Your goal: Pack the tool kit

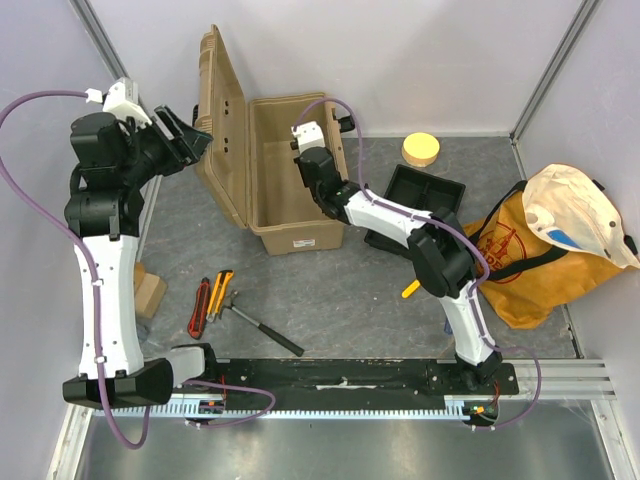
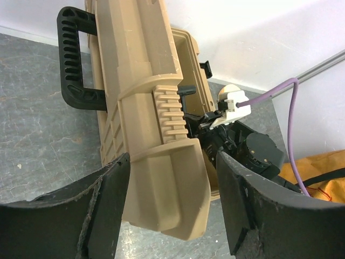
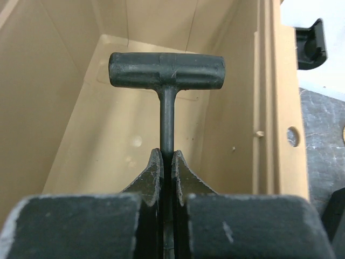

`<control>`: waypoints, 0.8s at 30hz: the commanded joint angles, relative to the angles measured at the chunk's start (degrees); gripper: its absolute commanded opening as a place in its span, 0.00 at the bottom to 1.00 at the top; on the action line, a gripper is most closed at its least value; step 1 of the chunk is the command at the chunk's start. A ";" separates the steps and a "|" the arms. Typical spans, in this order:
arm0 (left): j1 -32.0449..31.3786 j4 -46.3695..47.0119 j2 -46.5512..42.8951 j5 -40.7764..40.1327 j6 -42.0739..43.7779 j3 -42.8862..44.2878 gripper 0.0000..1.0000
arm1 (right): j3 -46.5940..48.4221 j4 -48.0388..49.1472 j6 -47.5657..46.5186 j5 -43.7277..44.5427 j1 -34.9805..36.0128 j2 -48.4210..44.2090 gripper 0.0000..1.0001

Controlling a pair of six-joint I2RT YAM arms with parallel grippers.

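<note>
The tan toolbox stands open, its ribbed lid tipped up to the left. My left gripper is open at the lid's outer side. In the left wrist view the lid's corner sits between the fingers of the left gripper, with gaps on both sides, and the black handle shows further up. My right gripper is inside the box. In the right wrist view the right gripper is shut on the thin shaft of a black T-shaped tool above the box floor.
A red knife, a yellow-handled tool and a black-handled hammer lie on the table in front of the box. The black tray and a yellow roll sit right of it. An orange bag fills the right side.
</note>
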 commanded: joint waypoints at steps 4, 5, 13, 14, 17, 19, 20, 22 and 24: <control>-0.07 -0.45 1.21 2.33 0.17 0.72 0.71 | 4.80 -0.54 0.43 0.62 0.57 2.86 0.00; -0.07 -0.62 1.12 2.25 0.26 0.63 0.71 | 5.50 -1.32 0.52 0.97 0.48 3.48 0.00; -0.07 -0.71 0.33 2.07 0.52 -0.95 0.71 | 8.58 -5.37 2.18 4.40 0.65 7.96 0.13; -0.07 -0.71 0.33 2.16 0.61 -1.04 0.71 | 8.67 -5.72 2.45 4.58 0.57 8.40 0.13; -0.07 -0.80 0.16 2.33 0.61 -1.39 0.71 | 8.67 -6.43 3.06 5.28 0.57 9.02 0.13; -0.08 -0.80 0.24 2.25 0.61 -1.48 0.71 | 8.76 -6.69 2.98 5.72 0.57 9.46 0.13; -0.07 -0.80 0.24 2.33 0.61 -1.66 0.71 | 8.76 -6.69 2.80 5.81 0.57 9.63 0.13; -0.07 -0.80 0.24 2.42 0.61 -1.66 0.71 | 8.76 -6.69 2.72 5.98 0.48 10.33 0.13; -0.07 -0.80 0.42 2.60 0.52 -1.57 0.71 | 8.76 -6.78 2.45 6.51 0.57 11.04 0.15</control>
